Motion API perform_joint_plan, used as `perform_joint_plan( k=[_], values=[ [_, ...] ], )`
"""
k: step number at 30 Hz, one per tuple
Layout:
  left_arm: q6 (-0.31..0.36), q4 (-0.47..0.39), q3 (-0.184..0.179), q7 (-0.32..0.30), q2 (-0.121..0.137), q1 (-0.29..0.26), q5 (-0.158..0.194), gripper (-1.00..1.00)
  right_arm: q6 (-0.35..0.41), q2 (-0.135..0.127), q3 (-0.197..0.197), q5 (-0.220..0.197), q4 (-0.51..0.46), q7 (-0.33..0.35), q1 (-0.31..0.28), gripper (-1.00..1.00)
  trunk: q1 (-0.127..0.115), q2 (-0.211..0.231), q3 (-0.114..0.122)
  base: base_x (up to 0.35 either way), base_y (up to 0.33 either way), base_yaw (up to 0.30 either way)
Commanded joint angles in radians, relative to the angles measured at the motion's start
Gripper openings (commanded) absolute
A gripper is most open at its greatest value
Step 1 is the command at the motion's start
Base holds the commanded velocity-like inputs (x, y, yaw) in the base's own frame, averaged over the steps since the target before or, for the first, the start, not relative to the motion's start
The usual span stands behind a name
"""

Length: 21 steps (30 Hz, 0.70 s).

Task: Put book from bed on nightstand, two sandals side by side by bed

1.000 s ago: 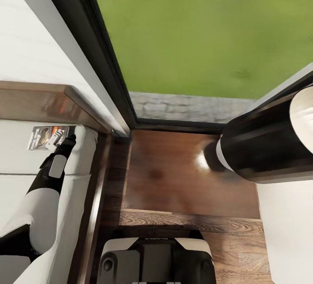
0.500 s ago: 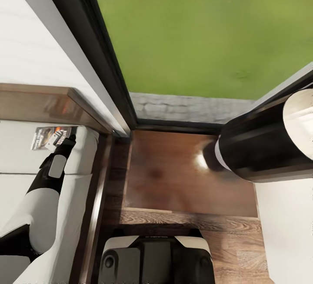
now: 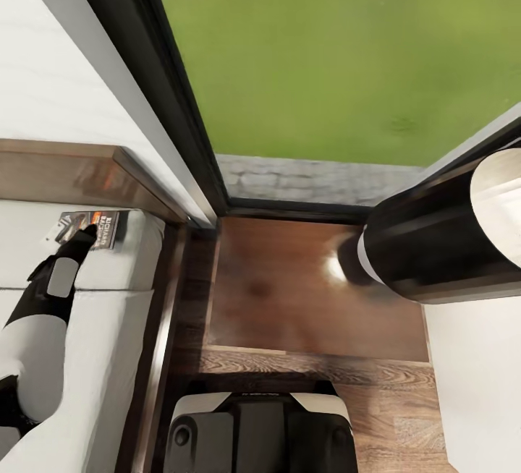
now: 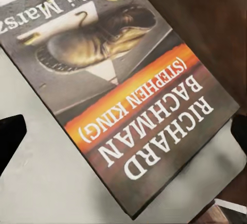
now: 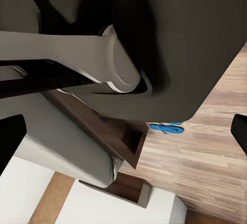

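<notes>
Leftward across the book (image 3: 90,228) has gone the left end effector (image 3: 81,234), now over its cover; fingertips (image 4: 11,131) spread wide, holding nothing. Thin, light and slick (probably floppy too), it lies flat on the bed (image 3: 108,328) by the headboard; pinch an overhanging edge. Glossy nightstand (image 3: 304,285) waits alongside.

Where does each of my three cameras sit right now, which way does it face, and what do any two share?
Head view: looks steeply down from the head at the nightstand, window and bed; left arm and base show.
Left wrist view: looks along the left gripper, open jaws straddling the book.
Right wrist view: under the robot's body, toward floor and a blue sandal.
Shared: head and left wrist views both show the book and mattress.
</notes>
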Motion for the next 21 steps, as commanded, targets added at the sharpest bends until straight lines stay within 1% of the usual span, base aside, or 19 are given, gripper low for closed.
perform_joint_plan(
  k=[1, 3, 4, 6, 7, 8, 9, 11, 13, 21],
  values=[
    [0.018, -0.002, 0.000, 0.004, 0.007, 0.000, 0.011, 1.00, -0.002, 0.000, 0.009, -0.009, 0.003, 0.006, -0.001, 1.00, 0.000, -0.001, 0.000, 0.000, 0.000, 0.000],
    [0.051, -0.002, 0.002, 0.004, 0.033, 0.000, 0.012, 1.00, -0.002, 0.000, 0.009, -0.009, 0.003, 0.006, -0.001, 1.00, 0.000, -0.001, 0.000, 0.000, 0.000, 0.000],
    [0.056, -0.002, 0.004, 0.004, 0.039, 0.000, 0.012, 1.00, -0.002, 0.000, 0.009, -0.009, 0.003, 0.006, -0.001, 1.00, 0.000, -0.001, 0.000, 0.000, 0.000, 0.000],
    [0.069, -0.002, 0.021, 0.004, 0.059, 0.000, 0.012, 1.00, -0.002, 0.000, 0.009, -0.009, 0.003, 0.006, -0.001, 1.00, 0.000, -0.001, 0.000, 0.000, 0.000, 0.000],
    [0.071, -0.003, 0.029, 0.003, 0.062, 0.000, 0.012, 1.00, -0.002, 0.000, 0.009, -0.009, 0.003, 0.006, -0.001, 1.00, 0.000, -0.001, 0.000, 0.000, 0.000, 0.000],
    [0.073, -0.003, 0.046, 0.003, 0.068, 0.000, 0.012, 1.00, -0.002, 0.000, 0.009, -0.009, 0.003, 0.006, -0.001, 1.00, 0.000, -0.001, 0.000, 0.000, 0.000, 0.000],
    [0.075, -0.003, 0.075, 0.002, 0.074, 0.000, 0.011, 1.00, -0.002, 0.000, 0.009, -0.009, 0.003, 0.006, -0.001, 1.00, 0.000, -0.001, 0.000, 0.000, 0.000, 0.000],
    [0.077, -0.004, 0.102, 0.002, 0.078, 0.000, 0.010, 1.00, -0.002, 0.000, 0.009, -0.009, 0.003, 0.006, -0.001, 1.00, 0.000, -0.001, 0.000, 0.000, 0.000, 0.000],
    [0.077, -0.005, 0.117, 0.001, 0.079, 0.000, 0.010, 1.00, -0.002, 0.000, 0.009, -0.009, 0.003, 0.006, -0.001, 1.00, 0.000, -0.001, 0.000, 0.000, 0.000, 0.000],
    [0.072, -0.004, 0.124, -0.001, 0.081, 0.000, 0.009, 1.00, -0.002, 0.000, 0.009, -0.009, 0.003, 0.006, -0.001, 1.00, 0.000, -0.001, 0.000, 0.000, 0.000, 0.000]
  ],
)
